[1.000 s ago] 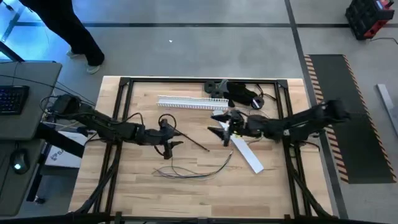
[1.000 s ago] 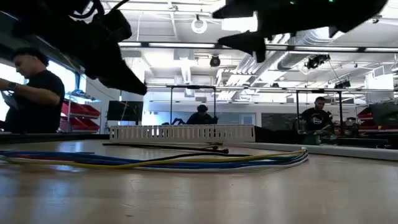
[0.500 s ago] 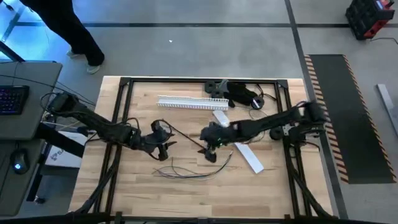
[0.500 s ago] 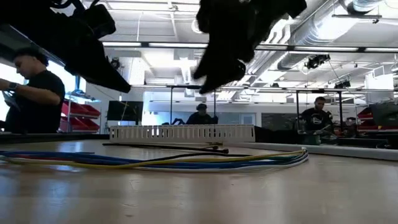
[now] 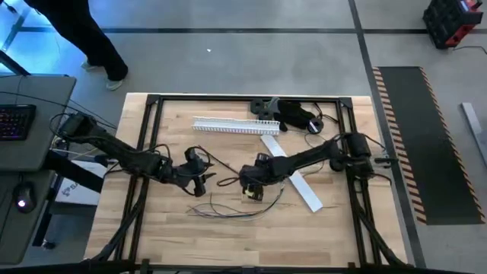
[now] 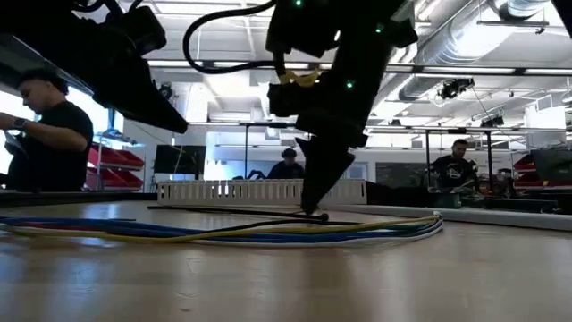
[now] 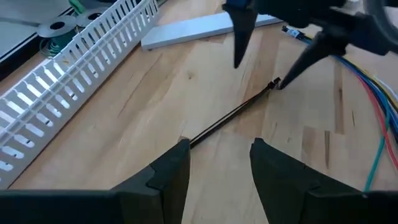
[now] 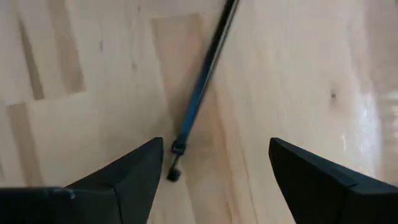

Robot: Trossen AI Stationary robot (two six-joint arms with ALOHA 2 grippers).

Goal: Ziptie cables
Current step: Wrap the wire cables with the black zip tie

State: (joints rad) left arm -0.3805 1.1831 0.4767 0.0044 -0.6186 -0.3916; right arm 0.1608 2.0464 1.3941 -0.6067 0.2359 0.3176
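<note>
A thin black zip tie (image 5: 232, 169) lies flat on the wooden table, with the cables (image 5: 237, 211), a loose bunch of thin coloured wires, lying just nearer the front edge. My right gripper (image 8: 216, 144) points down over the zip tie's head end (image 8: 175, 174). It is open, a finger on either side of that end, and whether a fingertip touches it I cannot tell. My left gripper (image 7: 221, 146) is open and hovers above the table near the zip tie's other end (image 7: 189, 140), touching nothing. In the low view the cables (image 6: 268, 231) lie in front of the zip tie.
A white slotted duct (image 5: 228, 125), a flat white strip (image 5: 295, 181) and a black gadget (image 5: 295, 114) lie toward the far edge. A black frame (image 5: 148, 137) borders the table. People stand in the room behind (image 6: 40, 134).
My right gripper has swung from the table's right toward its left and near side, tipped its fingers downward and come down over the zip tie's head end. The zip tie and the cables have stayed where they were.
</note>
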